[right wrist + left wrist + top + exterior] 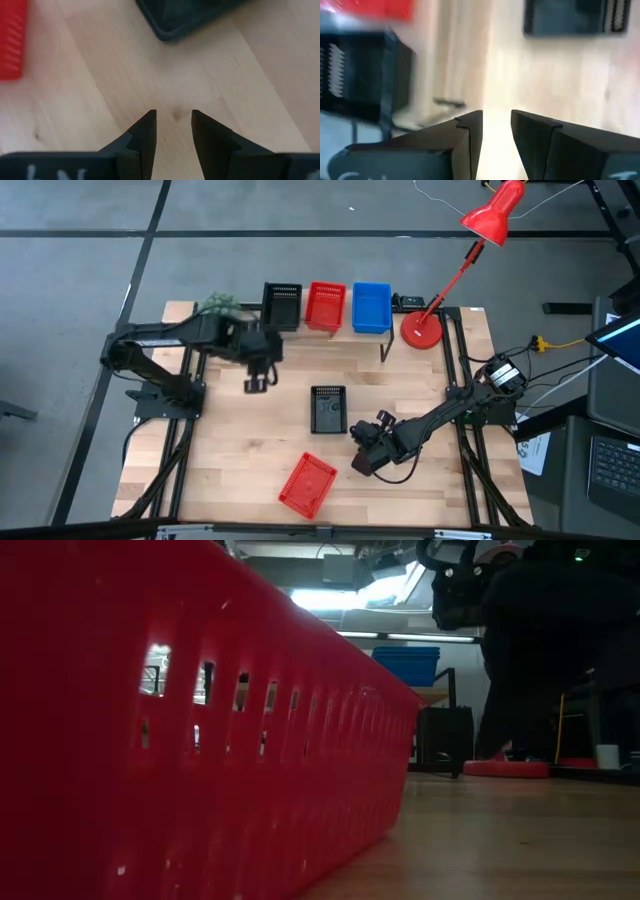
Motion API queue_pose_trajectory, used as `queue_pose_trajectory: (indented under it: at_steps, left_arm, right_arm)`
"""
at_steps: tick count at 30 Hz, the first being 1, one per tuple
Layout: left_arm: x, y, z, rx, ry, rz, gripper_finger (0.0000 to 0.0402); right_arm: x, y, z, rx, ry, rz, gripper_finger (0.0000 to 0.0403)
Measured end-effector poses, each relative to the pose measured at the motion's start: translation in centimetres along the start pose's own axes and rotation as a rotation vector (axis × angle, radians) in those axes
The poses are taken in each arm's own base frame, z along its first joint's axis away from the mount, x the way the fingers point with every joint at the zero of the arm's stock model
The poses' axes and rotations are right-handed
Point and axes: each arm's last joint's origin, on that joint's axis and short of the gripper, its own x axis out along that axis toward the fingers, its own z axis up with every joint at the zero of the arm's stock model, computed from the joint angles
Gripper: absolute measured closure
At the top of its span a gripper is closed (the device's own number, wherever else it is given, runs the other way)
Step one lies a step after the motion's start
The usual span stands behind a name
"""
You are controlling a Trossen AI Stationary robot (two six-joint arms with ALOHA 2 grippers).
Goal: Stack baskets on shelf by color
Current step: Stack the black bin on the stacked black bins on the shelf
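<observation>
Three baskets sit side by side on the shelf point(348, 315) at the table's far edge: black point(283, 305), red point(325, 305) and blue point(371, 307). Another black basket point(328, 408) lies flat mid-table, and a red basket point(307, 484) lies askew near the near edge, filling the low view point(200, 740). My left gripper point(258, 383) hangs open by a narrow gap over bare wood, left of the mid-table black basket point(575, 17). My right gripper point(362, 460) is also narrowly open and empty, to the right of both that black basket point(190, 15) and the red basket point(11, 40).
A red desk lamp stands with its base point(422, 330) on the table's far right, and its head point(495, 215) reaches beyond the edge. A green object point(215, 307) sits at the far left corner. Bare wood lies on the table's left and right sides.
</observation>
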Motion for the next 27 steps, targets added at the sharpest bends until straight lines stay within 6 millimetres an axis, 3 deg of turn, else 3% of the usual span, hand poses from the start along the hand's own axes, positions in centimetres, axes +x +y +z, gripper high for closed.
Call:
queue_pose_trajectory:
  at_steps: [6, 11, 15, 19, 23, 27]
  left_arm:
    - [1.1, -3.3, -3.5, -0.020, 0.091, -0.045, 0.0308]
    - [2.8, -6.1, -5.8, -0.074, -0.013, -0.093, 0.0308]
    - [4.7, -8.5, -5.3, -0.118, -0.263, -0.176, 0.0308]
    - [7.3, -10.7, -3.2, -0.081, -0.451, -0.250, 0.0308]
    - [9.5, -12.1, -1.0, -0.069, -0.542, -0.298, 0.0308]
    - [12.8, -13.7, 0.5, -0.038, -0.466, -0.357, 0.0308]
  right_arm:
    - [-0.3, 0.8, 1.3, -0.137, -0.070, 0.068, 0.0281]
    - [-1.5, 1.6, 2.7, -0.259, -0.107, 0.088, 0.0281]
    - [-2.4, 0.9, 2.5, -0.297, -0.011, -0.005, 0.0281]
    - [-3.2, -0.6, 1.1, -0.204, 0.142, -0.168, 0.0281]
    - [-3.9, -1.2, -0.7, -0.136, 0.245, -0.251, 0.0281]
    - [-4.4, -1.1, -2.8, -0.109, 0.259, -0.306, 0.0281]
